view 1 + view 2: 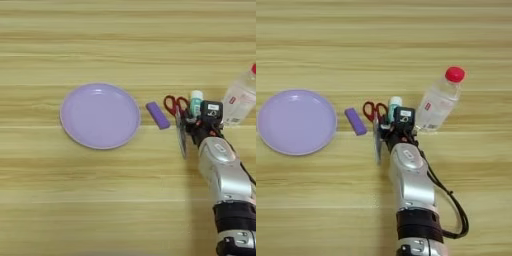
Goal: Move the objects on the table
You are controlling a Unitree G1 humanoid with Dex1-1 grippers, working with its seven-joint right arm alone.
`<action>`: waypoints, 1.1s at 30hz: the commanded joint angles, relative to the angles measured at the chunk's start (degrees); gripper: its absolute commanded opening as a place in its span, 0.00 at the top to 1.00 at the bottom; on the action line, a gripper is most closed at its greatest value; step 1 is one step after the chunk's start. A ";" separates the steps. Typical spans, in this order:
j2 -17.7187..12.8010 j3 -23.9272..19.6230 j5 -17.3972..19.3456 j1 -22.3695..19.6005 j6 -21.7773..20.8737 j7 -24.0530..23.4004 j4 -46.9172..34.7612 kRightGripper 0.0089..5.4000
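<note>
Our right pincer (390,124) sits over the cluster of small things in the middle of the tabletop (384,45), its black head right at the glue stick (395,103) and beside the scissors (375,120); we cannot tell from these views whether its fingers are spread or closed, or whether they have anything between them. The glue stick stands just above the pincer's head, with the scissors' red handles touching or nearly touching it on its left and the blades running down toward us alongside the wrist. We judge the glue stick light, stiff and smooth, best taken across its round body; it could tip or roll if nudged. The scissors are flat, hard metal, awkward to lift off the wood, easier by the handles. The small purple block (355,121) lies just left of the scissors, and the lavender plate (296,122) further left, well apart from the pincer. A clear bottle with a red cap (439,102) stands upright just to the right.
</note>
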 commanded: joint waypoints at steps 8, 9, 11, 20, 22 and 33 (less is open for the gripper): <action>-1.38 -0.35 0.33 -1.95 0.42 0.07 -1.02 0.69; -1.34 -0.32 0.35 -1.94 0.34 0.11 -1.13 0.69; -1.24 -0.26 0.42 -1.94 0.05 0.21 -1.38 0.69; -1.10 0.49 -0.45 -1.79 -3.02 0.04 -3.14 0.69; -1.22 0.63 -0.82 -1.75 -3.31 -0.23 -3.20 0.69; -0.92 1.13 -1.46 -1.47 -6.48 -0.45 -5.01 0.69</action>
